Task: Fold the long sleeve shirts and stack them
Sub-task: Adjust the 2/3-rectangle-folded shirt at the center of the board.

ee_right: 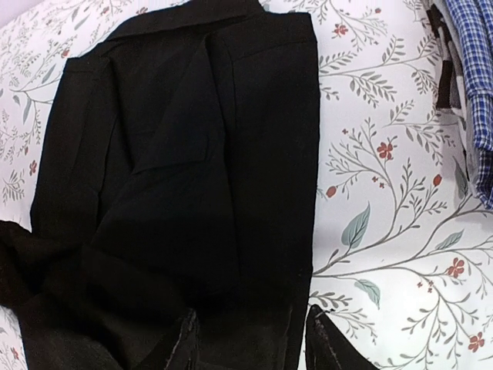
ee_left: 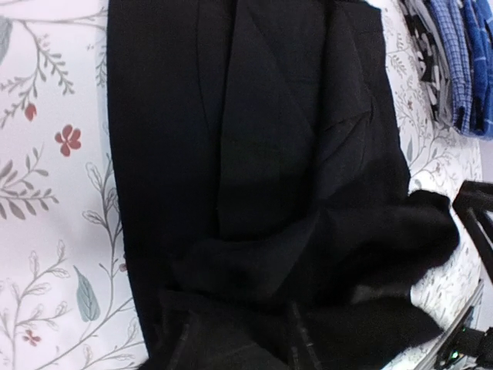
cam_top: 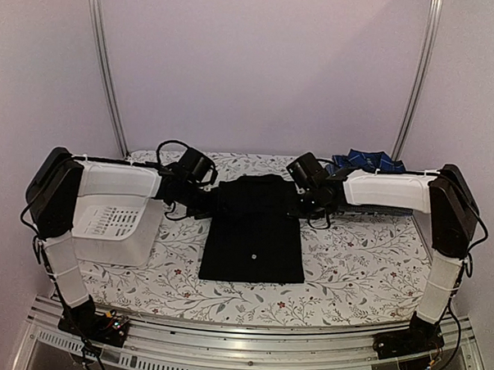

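Note:
The black long sleeve shirt (cam_top: 253, 230) lies folded into a tall rectangle at the table's middle, one pale button showing low on it. My left gripper (cam_top: 199, 201) is at its upper left edge and my right gripper (cam_top: 308, 202) at its upper right edge. In the left wrist view the black shirt (ee_left: 254, 154) fills the middle of the frame, bunched near the left gripper (ee_left: 239, 339), whose jaws stand apart over the cloth. The right gripper (ee_right: 254, 347) is open astride the black shirt's (ee_right: 192, 169) side edge. The plaid shirt (cam_top: 363, 160) lies folded on a stack at the back right.
A white slotted basket (cam_top: 114, 220) lies on the left under the left arm. The tablecloth (cam_top: 350, 263) is white with a leaf and flower print. The plaid shirt (ee_right: 470, 77) (ee_left: 462, 62) sits close beyond the black shirt's right side. Metal rails run along the near edge.

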### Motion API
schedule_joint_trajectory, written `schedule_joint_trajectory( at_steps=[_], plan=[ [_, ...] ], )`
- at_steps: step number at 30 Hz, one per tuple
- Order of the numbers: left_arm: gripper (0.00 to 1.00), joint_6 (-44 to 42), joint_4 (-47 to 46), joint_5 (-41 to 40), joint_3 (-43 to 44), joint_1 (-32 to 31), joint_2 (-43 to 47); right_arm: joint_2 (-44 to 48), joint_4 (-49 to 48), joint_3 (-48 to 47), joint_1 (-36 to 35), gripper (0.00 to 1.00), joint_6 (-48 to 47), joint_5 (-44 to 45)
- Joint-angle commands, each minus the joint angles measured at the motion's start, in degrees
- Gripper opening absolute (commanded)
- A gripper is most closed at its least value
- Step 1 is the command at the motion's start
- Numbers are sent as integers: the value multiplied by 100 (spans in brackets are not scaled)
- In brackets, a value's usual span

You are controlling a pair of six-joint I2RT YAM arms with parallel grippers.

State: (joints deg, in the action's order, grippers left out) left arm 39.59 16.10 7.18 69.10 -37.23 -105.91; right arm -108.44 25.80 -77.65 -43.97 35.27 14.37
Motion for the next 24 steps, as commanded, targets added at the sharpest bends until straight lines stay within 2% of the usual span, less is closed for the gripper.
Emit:
schedule_joint_trajectory(
  at_steps=[1,2,4,7,12,16,24],
  plan=[
    [56,-224,187,-113,251,107,212,191,203,-243,24,55,-127,88],
    [59,-273,185,-156,226,114,318,258,258,-230,22,60,-140,99],
    [67,-332,204,-216,150,126,556,412,364,-172,9,64,-140,120],
    [67,-305,264,-267,-22,123,927,685,368,25,-121,63,-152,136],
    [46,-259,-98,128,-497,-64,1262,806,102,284,-360,50,-196,-304],
    [30,-208,-255,311,-422,-303,880,519,-123,162,-367,37,-233,-577],
    [22,-459,-340,306,452,-321,-375,-643,-476,-608,-62,29,-421,-1031]
  ],
)
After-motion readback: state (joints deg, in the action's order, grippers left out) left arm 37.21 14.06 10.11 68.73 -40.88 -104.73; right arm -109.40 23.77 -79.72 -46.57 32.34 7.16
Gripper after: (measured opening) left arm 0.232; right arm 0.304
